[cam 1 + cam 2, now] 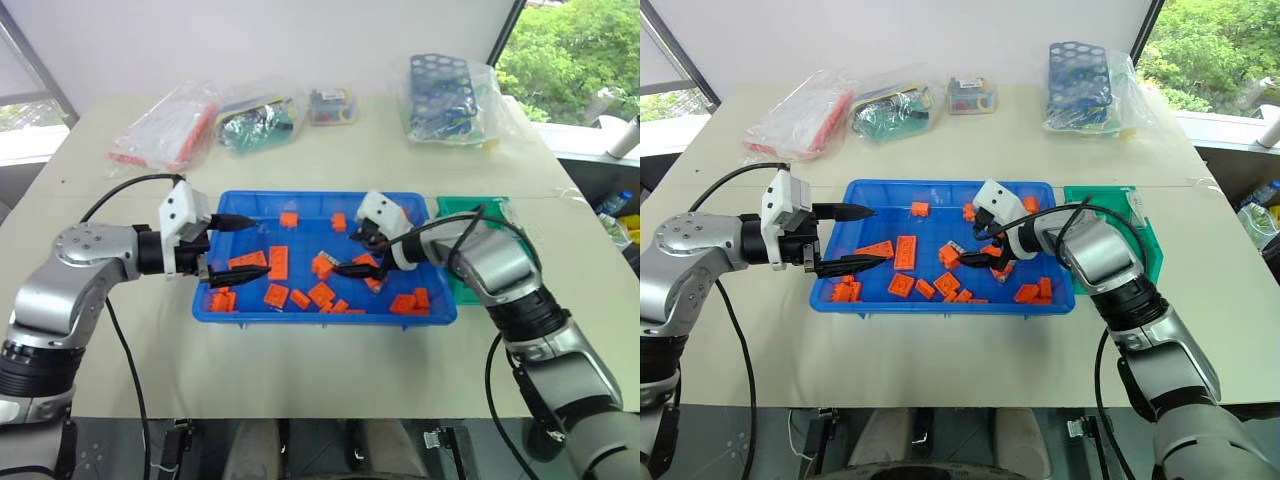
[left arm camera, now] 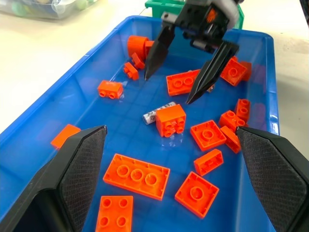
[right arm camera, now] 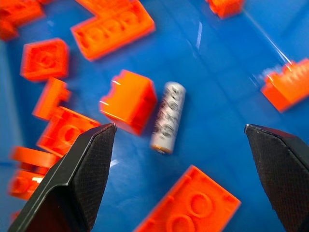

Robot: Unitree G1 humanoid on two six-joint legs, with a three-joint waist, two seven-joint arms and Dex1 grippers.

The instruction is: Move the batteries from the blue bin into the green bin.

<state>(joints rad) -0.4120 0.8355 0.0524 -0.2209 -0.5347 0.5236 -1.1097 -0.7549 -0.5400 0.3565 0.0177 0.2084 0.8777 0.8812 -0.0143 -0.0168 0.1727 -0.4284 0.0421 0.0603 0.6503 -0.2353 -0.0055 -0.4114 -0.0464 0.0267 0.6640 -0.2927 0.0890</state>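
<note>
The blue bin (image 1: 320,318) sits mid-table and holds several orange bricks (image 1: 278,262). One silver battery (image 3: 167,117) lies flat on the bin floor, up against a small orange brick (image 2: 170,120); it is also seen in the left wrist view (image 2: 153,115). My right gripper (image 1: 345,253) hangs open just above that battery, one finger on each side, with nothing between them. My left gripper (image 1: 260,243) is open and holds nothing, hovering over the bin's left end and pointing right. The green bin (image 1: 495,210) stands against the blue bin's right side, partly hidden by my right arm.
Along the back of the table lie clear bags: one with red parts (image 1: 165,130), one with green and black parts (image 1: 255,120), a small one (image 1: 333,105), and a blue perforated rack (image 1: 445,95). Bare tabletop lies in front of the bins.
</note>
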